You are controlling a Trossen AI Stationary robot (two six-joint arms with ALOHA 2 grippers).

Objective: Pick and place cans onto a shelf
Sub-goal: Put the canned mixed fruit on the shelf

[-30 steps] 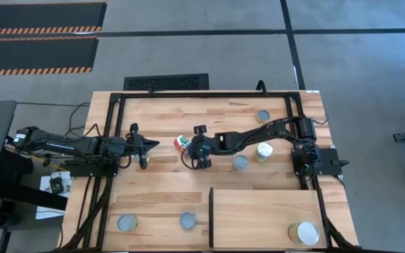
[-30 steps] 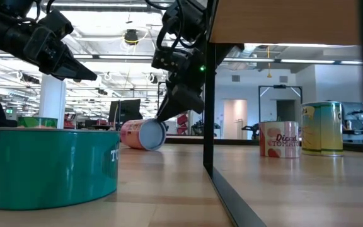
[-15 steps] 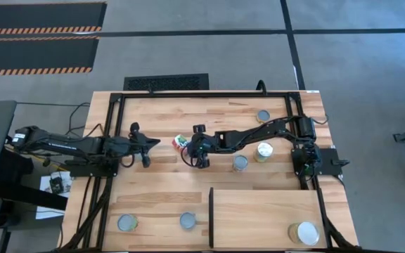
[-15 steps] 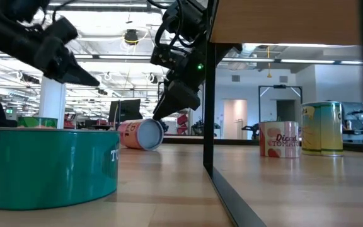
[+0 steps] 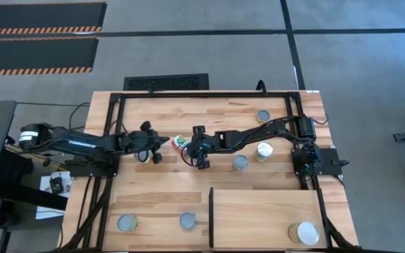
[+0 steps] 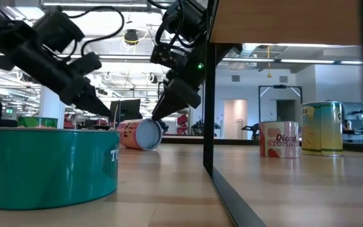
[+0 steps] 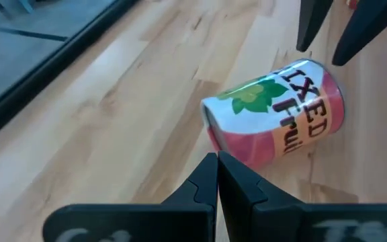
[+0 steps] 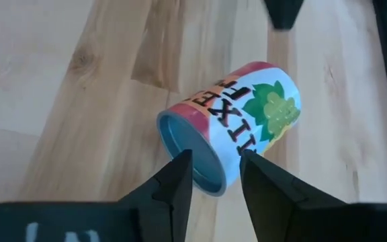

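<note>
A can with a pink, green and white "Mixed Fruit" label [image 5: 181,143] lies on its side on the tabletop, mid-table. My right gripper [image 8: 215,156] is open, slanting down over the can's silver end [image 8: 190,151], one finger on each side of it. My left gripper [image 7: 217,161] is shut and empty. It sits low on the can's left, a short way from its other end [image 7: 213,124], and also shows in the high view [image 5: 164,143]. The pale shelf panel [image 5: 266,211], with its black divider [image 5: 211,216], lies at the near right and holds one wide can [image 5: 305,233]. My right gripper's open fingers [image 8: 180,176] slant down from the table's right over the lying can's silver end [image 8: 200,176]. I cannot tell whether they touch it. The can rests on its side on the table.
Upright cans stand at the far right [image 5: 263,116], right of my right gripper [image 5: 264,150] [image 5: 240,163], and by the near edge left of the divider [image 5: 126,223] [image 5: 188,221]. A black frame [image 5: 111,126] borders the table.
My left gripper has moved toward the table's right and downward, closing on the lying can, and has stayed shut.
</note>
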